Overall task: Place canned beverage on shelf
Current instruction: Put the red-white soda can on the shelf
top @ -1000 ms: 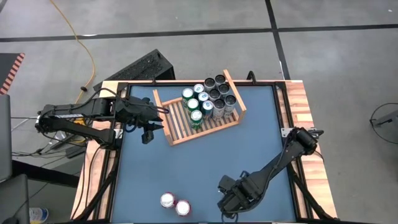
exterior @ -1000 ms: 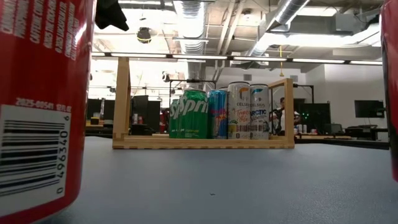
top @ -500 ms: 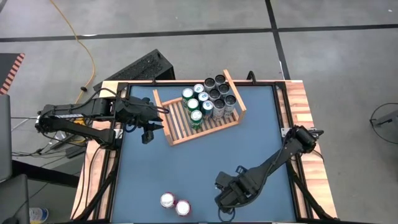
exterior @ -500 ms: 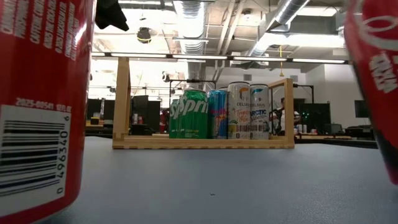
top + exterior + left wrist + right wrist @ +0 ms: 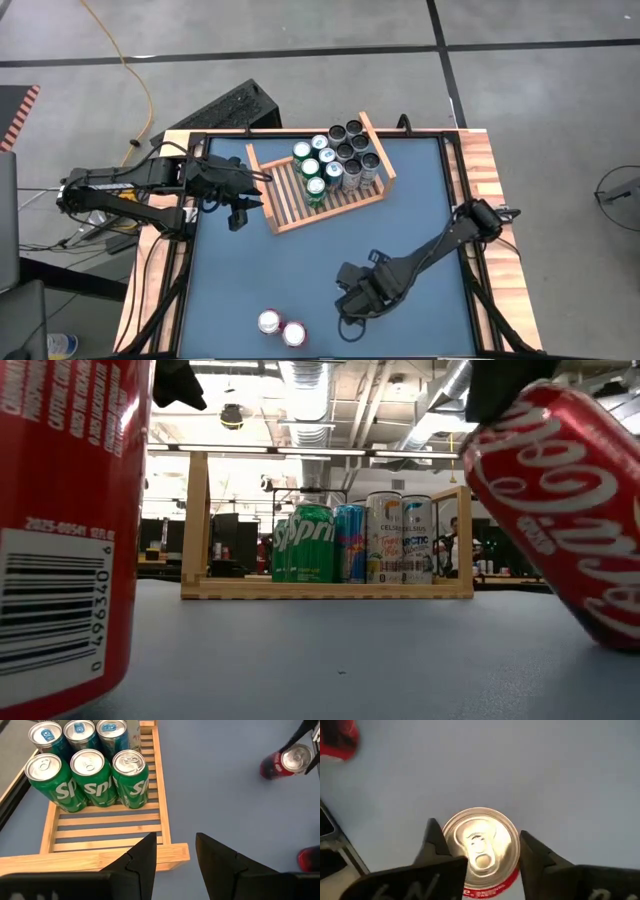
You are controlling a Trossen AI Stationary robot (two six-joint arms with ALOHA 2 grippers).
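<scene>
Red can (image 5: pixel 479 847) pinched in right gripper (image 5: pixel 479 851), tilted, body mostly hidden from above. Left gripper (image 5: pixel 172 855) slightly spread, empty, beside shelf (image 5: pixel 285 215).

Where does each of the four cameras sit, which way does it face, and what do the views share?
High view: overhead, straight down on the table; both arms show.
Low view: table-top height, facing the shelf; a tilted red can hangs from a dark gripper.
Left wrist view: on the left arm, looking past the left gripper at the shelf's green cans.
Right wrist view: on the right arm, the right gripper clamping the red can's top.
Shared: left wrist and low views both show the held red can.
</scene>
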